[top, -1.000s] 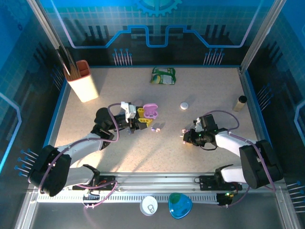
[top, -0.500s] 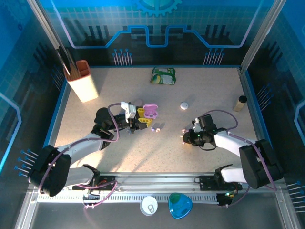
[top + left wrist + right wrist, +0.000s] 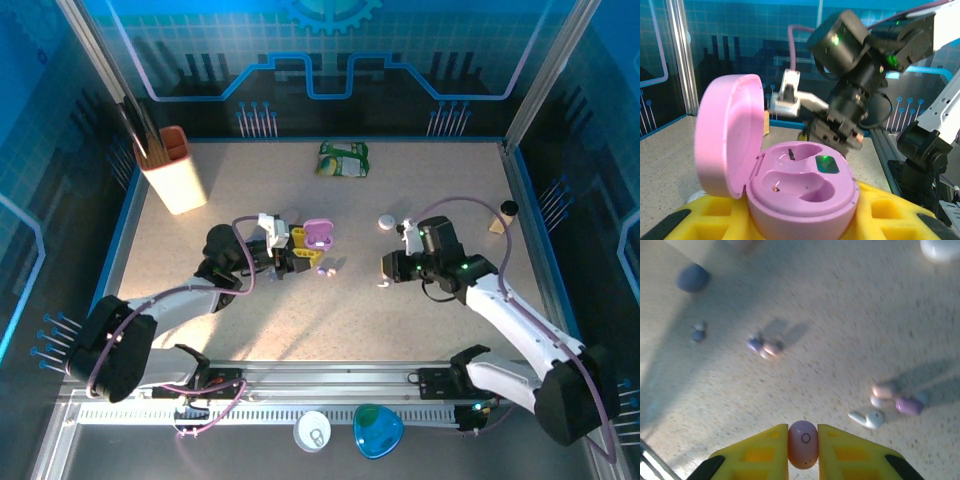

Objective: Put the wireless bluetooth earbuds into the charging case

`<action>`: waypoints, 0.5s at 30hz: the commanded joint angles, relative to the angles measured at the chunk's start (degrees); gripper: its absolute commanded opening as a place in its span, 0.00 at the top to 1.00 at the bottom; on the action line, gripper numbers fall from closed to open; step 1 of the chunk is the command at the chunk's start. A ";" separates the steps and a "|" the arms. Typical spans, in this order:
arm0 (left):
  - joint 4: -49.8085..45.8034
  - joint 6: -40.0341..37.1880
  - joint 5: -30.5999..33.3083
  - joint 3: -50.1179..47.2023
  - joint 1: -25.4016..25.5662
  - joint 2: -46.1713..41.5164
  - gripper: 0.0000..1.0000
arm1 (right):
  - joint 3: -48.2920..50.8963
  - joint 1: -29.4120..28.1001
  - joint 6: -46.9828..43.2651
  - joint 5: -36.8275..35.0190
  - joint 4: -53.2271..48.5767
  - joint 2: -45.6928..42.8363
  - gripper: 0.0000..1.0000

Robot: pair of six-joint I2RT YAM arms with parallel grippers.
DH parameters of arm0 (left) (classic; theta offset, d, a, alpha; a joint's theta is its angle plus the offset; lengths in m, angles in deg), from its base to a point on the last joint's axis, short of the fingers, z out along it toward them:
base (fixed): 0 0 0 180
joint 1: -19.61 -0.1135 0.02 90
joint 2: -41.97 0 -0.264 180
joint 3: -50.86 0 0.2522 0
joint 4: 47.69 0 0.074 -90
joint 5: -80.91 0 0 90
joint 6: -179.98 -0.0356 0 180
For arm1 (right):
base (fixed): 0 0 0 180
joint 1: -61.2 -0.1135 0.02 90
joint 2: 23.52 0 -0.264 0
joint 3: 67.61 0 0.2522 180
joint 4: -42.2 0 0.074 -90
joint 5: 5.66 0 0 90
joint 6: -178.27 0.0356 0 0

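The pinkish earbud (image 3: 803, 444) is off the table (image 3: 250, 310) now, pinched end-on between the yellow fingertips of the right gripper (image 3: 388, 268). That claw is closed down to just the width of the bud. A second ago it sat lower and nearer; it has since risen and swung a little to the far side, with the arm lifted behind it. By my reading the pick is done, and what remains is the carry across to the case.

The bud is a small smooth oval with a fine ring mark on its face, upright in the grip. Below it, the loose buds (image 3: 887, 402) lie scattered on the speckled top: 1 cluster to the right and a pair further left.

Over on the left, the charging case (image 3: 800, 187) is lilac. Its lid stands open to the left, both of its 2 wells are empty, and a green light glows on the rim away from the lid. The left gripper (image 3: 303, 248) has barely shifted and is closed on the case from both sides, presenting it toward the right arm. A white cap (image 3: 386, 221) sits just beyond.
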 commanded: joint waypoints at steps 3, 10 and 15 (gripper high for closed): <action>-3.92 -3.45 -3.17 1.11 0.16 -0.60 0.62 | -8.14 -1.38 -9.93 9.28 -3.17 -0.75 0.83; -6.40 -3.69 -4.30 1.92 0.25 -0.96 0.67 | -13.30 -7.66 -20.05 13.76 0.76 -1.74 0.85; -3.14 -2.41 -4.90 1.48 0.25 0.02 0.67 | -16.44 -10.29 -22.38 15.61 2.50 -0.02 0.85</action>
